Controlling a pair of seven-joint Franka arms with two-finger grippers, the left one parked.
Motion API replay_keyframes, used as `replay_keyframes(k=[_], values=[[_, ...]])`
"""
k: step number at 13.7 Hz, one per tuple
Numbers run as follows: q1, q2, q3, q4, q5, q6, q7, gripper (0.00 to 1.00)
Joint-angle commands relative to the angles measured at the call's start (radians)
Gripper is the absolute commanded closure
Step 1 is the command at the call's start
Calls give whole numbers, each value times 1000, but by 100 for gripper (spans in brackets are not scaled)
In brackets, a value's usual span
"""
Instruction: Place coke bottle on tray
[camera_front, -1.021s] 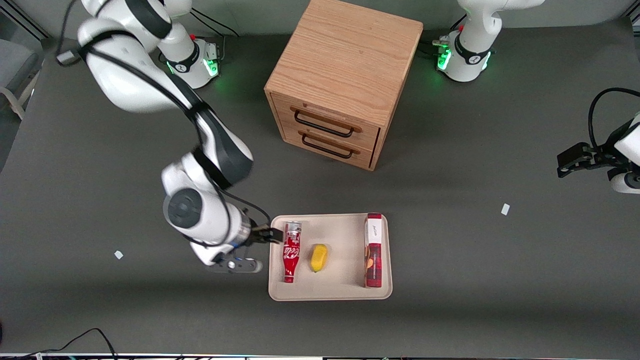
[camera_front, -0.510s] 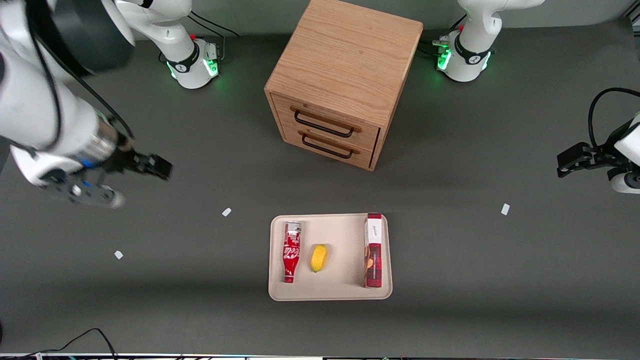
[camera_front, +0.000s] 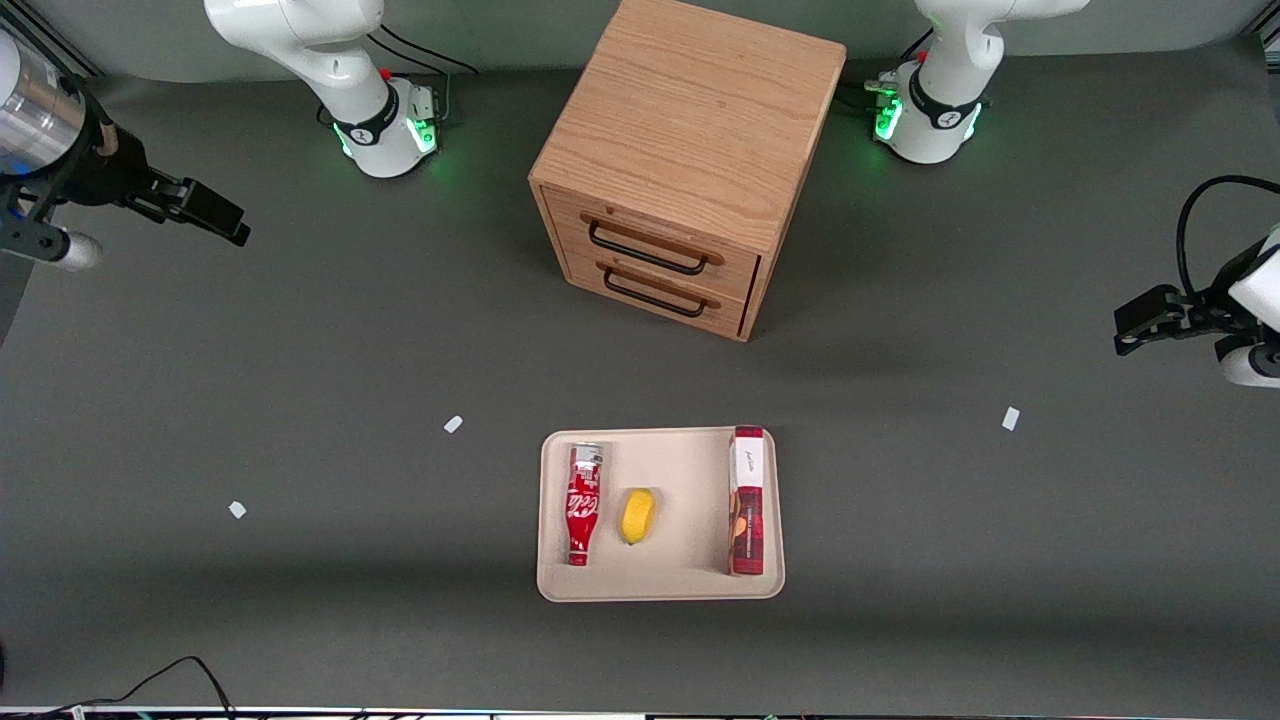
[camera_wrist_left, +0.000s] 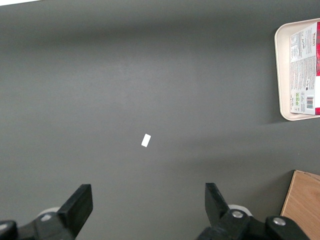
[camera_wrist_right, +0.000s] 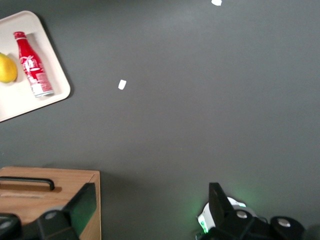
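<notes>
Place: robot lab | cues: arm bases (camera_front: 385, 125) bolted to dark table (camera_front: 300, 330) (green lights), cables

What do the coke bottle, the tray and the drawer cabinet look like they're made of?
Coke bottle: likely painted metal, judging by the glossy red body and silvery base. Tray: probably matte plastic, uniform cream with a moulded low rim. Drawer cabinet: wood or wood veneer, showing visible grain, with dark handles. The gripper is open, far off toward the working arm's end of the table.
</notes>
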Motion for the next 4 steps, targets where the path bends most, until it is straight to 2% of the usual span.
replay_keyframes(k=[1,4], values=[[8,-122,-5,-165,25,78,-4,0],[11,-44,-39,-49,25,34,15,0]])
